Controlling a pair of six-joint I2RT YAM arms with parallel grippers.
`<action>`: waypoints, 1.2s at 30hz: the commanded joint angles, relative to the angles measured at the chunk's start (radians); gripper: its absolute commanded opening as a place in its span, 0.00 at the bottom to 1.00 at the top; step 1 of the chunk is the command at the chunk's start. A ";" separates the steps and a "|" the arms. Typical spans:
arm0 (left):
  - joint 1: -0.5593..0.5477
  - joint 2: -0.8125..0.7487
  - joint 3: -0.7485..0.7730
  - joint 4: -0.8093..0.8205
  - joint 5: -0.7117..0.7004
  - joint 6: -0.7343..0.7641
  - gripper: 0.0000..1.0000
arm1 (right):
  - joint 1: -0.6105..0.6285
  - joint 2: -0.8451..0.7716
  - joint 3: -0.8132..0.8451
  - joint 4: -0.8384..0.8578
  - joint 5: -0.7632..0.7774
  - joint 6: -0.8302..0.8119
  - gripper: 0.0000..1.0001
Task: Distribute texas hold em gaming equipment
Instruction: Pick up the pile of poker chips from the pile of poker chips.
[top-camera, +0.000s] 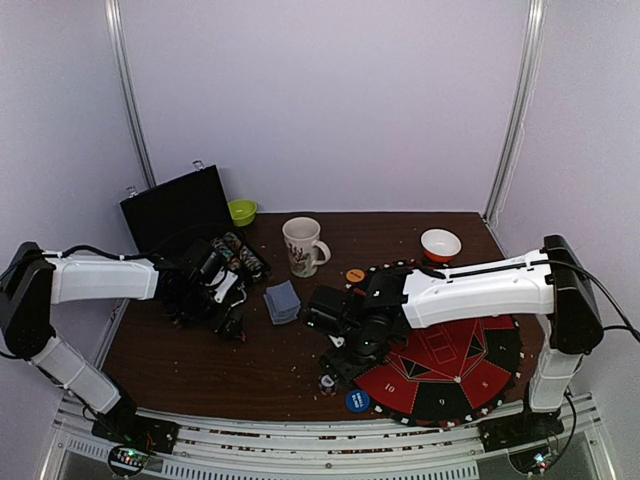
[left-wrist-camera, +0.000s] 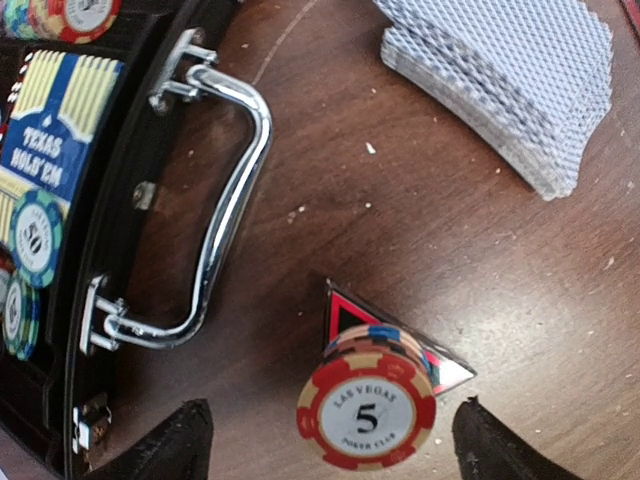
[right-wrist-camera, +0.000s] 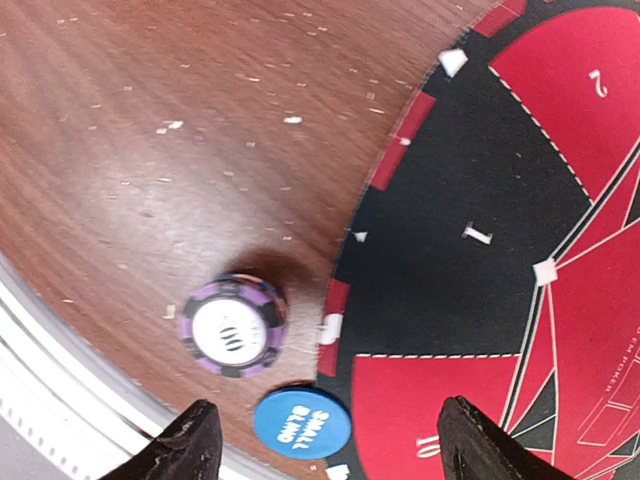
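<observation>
1. Left pincer open over red chips toward the left edge of the desk: off-centre closing may topple them.
2. Right pincer open over purple chips at the near edge: a nudge may drop them.

Red-and-cream striped chip marked 5; purple-and-black striped chip — white centre; blue disc (white lettering); grey-blue crosshatched cards; red-and-black segmented board — dark brown wood-grain tabletop.
</observation>
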 joint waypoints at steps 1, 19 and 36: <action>0.002 0.059 0.044 0.037 0.014 -0.025 0.80 | -0.025 -0.033 -0.053 0.024 0.032 -0.029 0.77; -0.040 0.154 0.065 0.025 0.001 -0.048 0.25 | -0.095 -0.118 -0.163 0.070 0.037 -0.074 0.77; -0.069 -0.044 0.187 -0.132 -0.015 0.013 0.00 | -0.213 -0.280 -0.177 0.093 0.023 -0.090 0.76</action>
